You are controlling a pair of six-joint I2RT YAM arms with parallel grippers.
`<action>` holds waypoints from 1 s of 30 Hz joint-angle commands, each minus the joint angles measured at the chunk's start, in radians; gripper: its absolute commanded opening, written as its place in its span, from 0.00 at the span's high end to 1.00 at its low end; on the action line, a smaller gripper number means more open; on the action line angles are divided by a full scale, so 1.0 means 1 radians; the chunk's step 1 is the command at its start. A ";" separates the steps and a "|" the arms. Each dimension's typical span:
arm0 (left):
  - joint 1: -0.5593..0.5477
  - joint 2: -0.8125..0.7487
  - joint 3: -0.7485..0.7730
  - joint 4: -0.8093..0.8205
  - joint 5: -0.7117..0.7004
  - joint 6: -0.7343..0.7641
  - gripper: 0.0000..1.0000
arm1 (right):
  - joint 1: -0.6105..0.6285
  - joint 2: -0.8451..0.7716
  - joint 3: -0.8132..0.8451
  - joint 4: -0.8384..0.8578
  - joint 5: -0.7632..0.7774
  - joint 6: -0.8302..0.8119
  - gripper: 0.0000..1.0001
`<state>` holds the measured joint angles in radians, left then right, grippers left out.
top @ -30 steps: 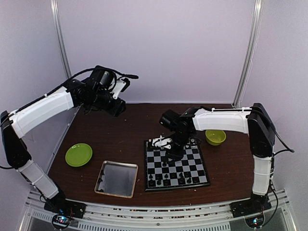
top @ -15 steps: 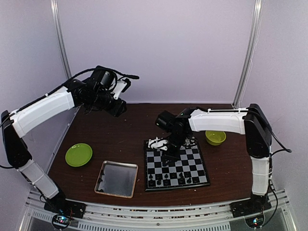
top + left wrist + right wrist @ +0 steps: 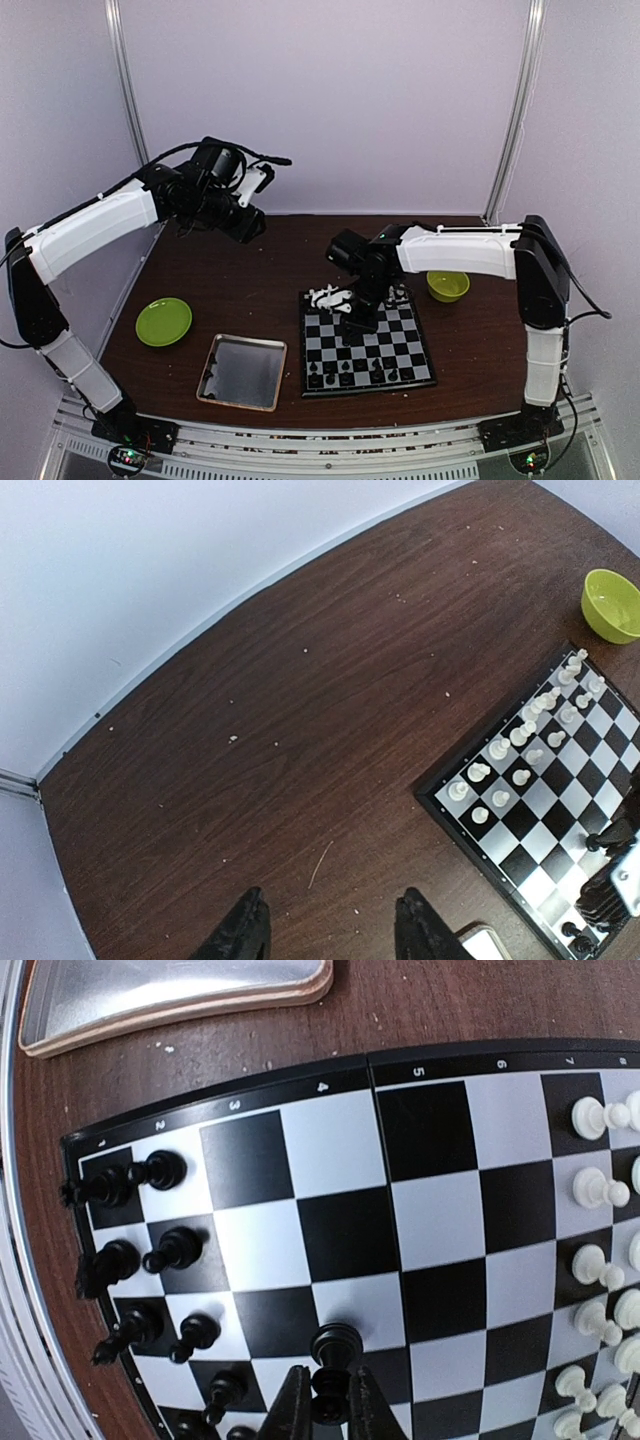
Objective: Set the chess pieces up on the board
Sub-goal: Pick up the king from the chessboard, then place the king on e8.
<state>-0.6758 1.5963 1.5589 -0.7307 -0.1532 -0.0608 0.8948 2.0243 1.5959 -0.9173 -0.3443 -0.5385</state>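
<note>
"Holding anything in the right end effector [image 3: 327,1378] at the moment?"

"Yes. I am clenching it on a black piece [image 3: 335,1345]. Both fingers [image 3: 295,1405] are pressing against its sides, and it is standing out toward the middle of the board [image 3: 340,1230], apart from its fellows. Whether its base is touching the square or hanging just above it, I cannot tell."

"Where are the rest sitting?"

"The other black pieces [image 3: 170,1250] are crowding the two rows at the board's near edge, and the white pieces [image 3: 590,1185] are lining the far edge. The board is lying flat on the worktop [image 3: 250,280], just beside a metal tray [image 3: 242,372]. A green bowl [image 3: 447,285] is sitting off its far right corner, and a green plate [image 3: 163,321] is lying well away to the left."

"And your other arm?"

"My left end effector [image 3: 330,925] is hanging high over the worktop's far left part, jaws spread and gripping nothing."
</note>
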 commanded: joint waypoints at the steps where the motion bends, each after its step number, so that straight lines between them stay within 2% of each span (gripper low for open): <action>1: 0.000 0.009 0.029 0.014 0.009 0.011 0.56 | 0.004 -0.181 -0.061 -0.016 0.023 -0.016 0.90; 6: -0.001 0.011 0.033 0.009 0.010 0.013 0.56 | 0.006 -0.328 -0.166 -0.023 -0.045 -0.028 0.90; 11: -0.001 0.011 0.032 0.008 0.007 0.013 0.56 | 0.038 -0.361 -0.257 -0.025 -0.084 -0.050 0.90; 19: -0.001 0.020 0.032 0.006 0.004 0.014 0.56 | 0.110 -0.312 -0.298 0.001 -0.075 -0.068 0.90; 30: -0.002 0.028 0.040 -0.006 0.007 0.017 0.56 | 0.129 -0.228 -0.277 0.032 -0.028 -0.041 0.90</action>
<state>-0.6758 1.6169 1.5650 -0.7361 -0.1528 -0.0593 1.0164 1.7729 1.2972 -0.9039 -0.4030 -0.5949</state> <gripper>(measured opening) 0.438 0.108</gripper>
